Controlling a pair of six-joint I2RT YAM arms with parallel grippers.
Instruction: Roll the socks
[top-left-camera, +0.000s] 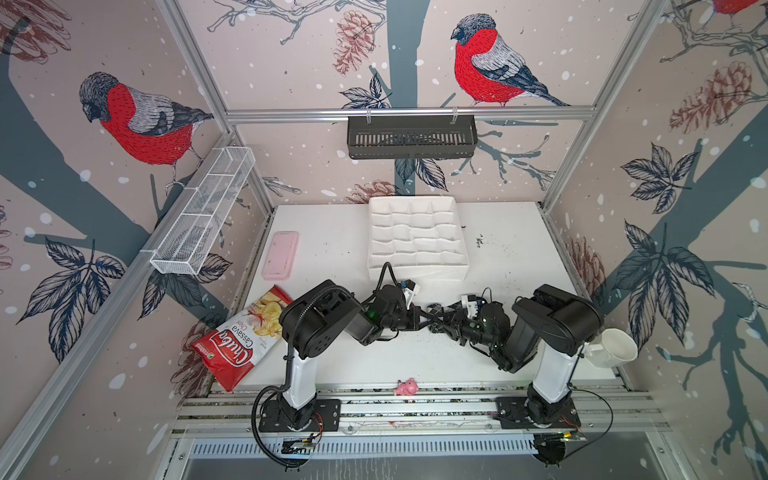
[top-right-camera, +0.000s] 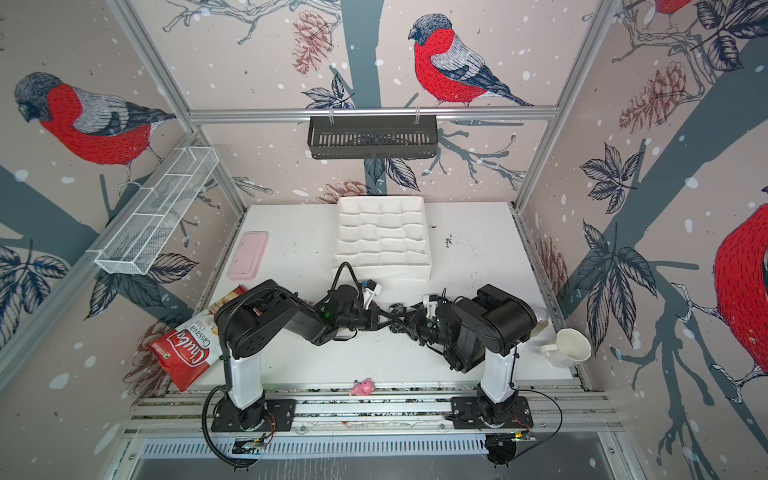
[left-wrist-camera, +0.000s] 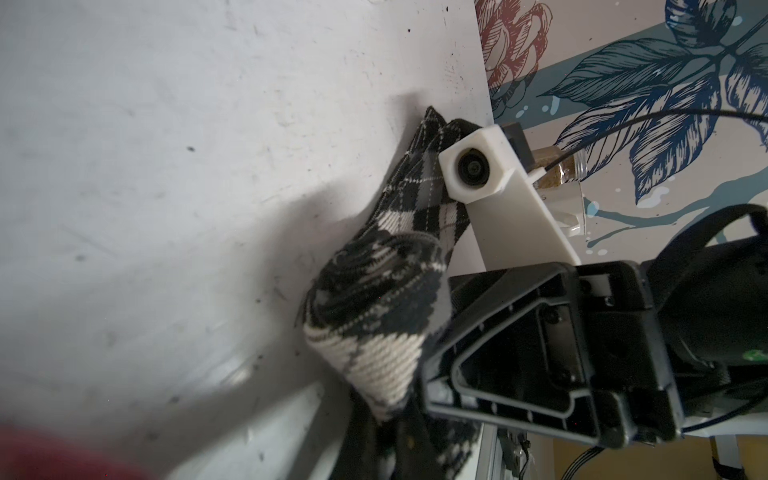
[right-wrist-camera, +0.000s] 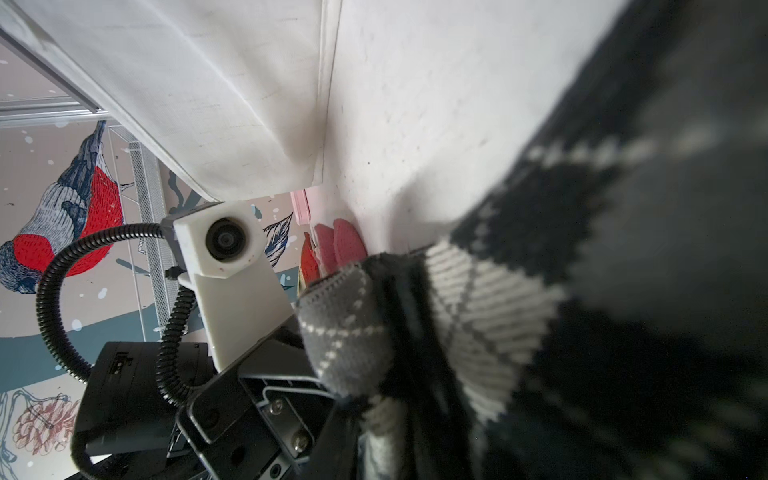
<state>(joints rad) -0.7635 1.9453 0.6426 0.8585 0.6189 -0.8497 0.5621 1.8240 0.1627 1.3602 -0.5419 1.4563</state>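
Both top views look steeply down from high up onto my whole table (top-left-camera: 332, 249), arms (top-left-camera: 320, 324) in the lower middle. My wrist views sit close on the sock (left-wrist-camera: 374, 332), facing each other: left shows the right camera (left-wrist-camera: 473, 168), right shows the left camera (right-wrist-camera: 226, 239).

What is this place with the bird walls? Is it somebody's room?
Probably a robot practice booth, not a home: arms bolted to metal rails, a white table inside an aluminium frame, and odd props like a chips bag and mug.

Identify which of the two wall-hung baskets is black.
The slotted basket hooked on the back rail is black; the wire basket along the side rail is white mesh with dividers.
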